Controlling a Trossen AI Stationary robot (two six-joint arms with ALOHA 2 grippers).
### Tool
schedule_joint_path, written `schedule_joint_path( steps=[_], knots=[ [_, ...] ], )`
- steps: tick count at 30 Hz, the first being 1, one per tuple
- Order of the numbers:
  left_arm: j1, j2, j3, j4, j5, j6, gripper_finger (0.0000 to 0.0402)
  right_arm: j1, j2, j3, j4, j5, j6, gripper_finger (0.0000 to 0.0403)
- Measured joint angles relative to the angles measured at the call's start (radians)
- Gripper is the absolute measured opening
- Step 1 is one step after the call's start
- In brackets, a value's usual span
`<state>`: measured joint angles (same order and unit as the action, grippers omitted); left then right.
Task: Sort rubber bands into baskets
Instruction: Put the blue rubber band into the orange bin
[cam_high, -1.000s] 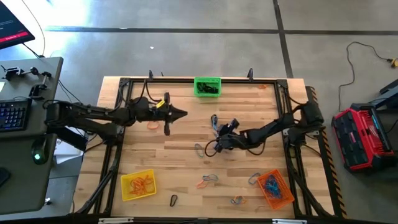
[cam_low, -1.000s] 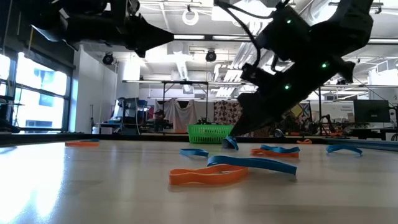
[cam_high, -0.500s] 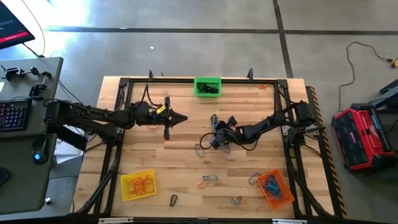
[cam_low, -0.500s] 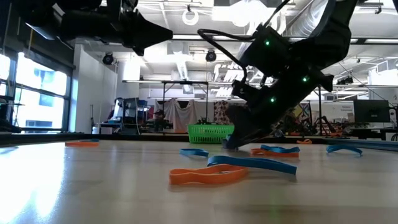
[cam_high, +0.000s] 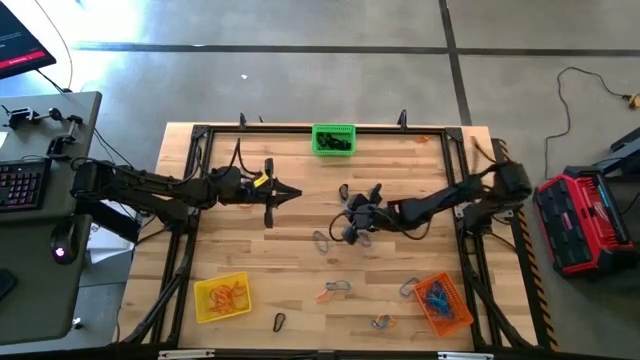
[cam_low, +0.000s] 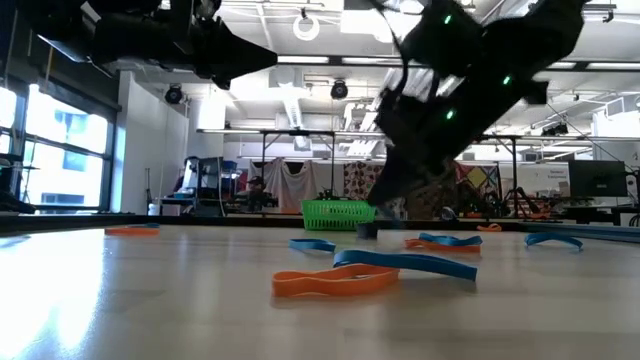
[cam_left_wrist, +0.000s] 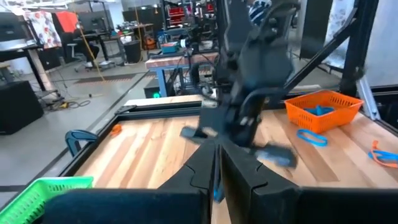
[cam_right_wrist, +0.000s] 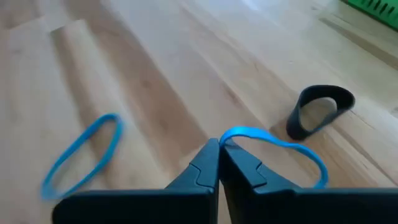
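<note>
Two end effectors — right one (cam_right_wrist: 219, 148) pinching a blue rubber band (cam_right_wrist: 273, 144) mid-table; left one (cam_left_wrist: 217, 163) pressed together, empty.

A pale wooden table (cam_high: 300, 250) with a black frame along its edges carries three baskets: a green basket (cam_high: 333, 139) at the far edge, a yellow basket (cam_high: 222, 297) near left and an orange basket (cam_high: 442, 303) near right. Loose rubber bands (cam_high: 336, 289) lie scattered on the boards between the baskets, among them a black loop (cam_high: 279, 322) near the front edge
</note>
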<state>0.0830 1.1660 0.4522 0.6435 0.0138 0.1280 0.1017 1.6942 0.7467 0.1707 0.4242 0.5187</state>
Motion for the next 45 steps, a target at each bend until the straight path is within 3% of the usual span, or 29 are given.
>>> schedule_joint_path(
  steps=[8,11,17,23,29,37,45],
  knots=[
    [0.0,0.0,0.0,0.006,0.0,0.005,0.0014,0.12,-0.241,0.002,-0.28,-0.05,0.089,0.0001],
    [0.0,0.0,0.0,0.005,0.0,0.004,0.0014,0.195,-0.307,0.05,-0.46,-0.061,0.157,0.0001],
    [0.0,0.0,0.001,0.004,0.0,0.001,0.0014,0.374,-0.333,0.229,-0.86,-0.089,0.342,0.0001],
    [0.0,0.0,0.001,0.0,0.0,-0.004,0.0014,0.563,-0.333,0.346,-1.091,-0.172,0.626,0.0001],
    [0.0,0.0,0.001,0.002,0.0,-0.021,0.0014,0.735,-0.333,0.349,-1.135,-0.243,0.903,0.0001],
    [0.0,0.0,0.001,0.005,0.0,-0.023,0.0014,0.894,-0.331,0.249,-1.13,-0.371,1.238,0.0],
    [0.0,0.0,0.001,0.005,0.0,-0.023,0.0014,0.955,-0.33,0.078,-0.921,-0.416,1.284,0.0]
  ],
)
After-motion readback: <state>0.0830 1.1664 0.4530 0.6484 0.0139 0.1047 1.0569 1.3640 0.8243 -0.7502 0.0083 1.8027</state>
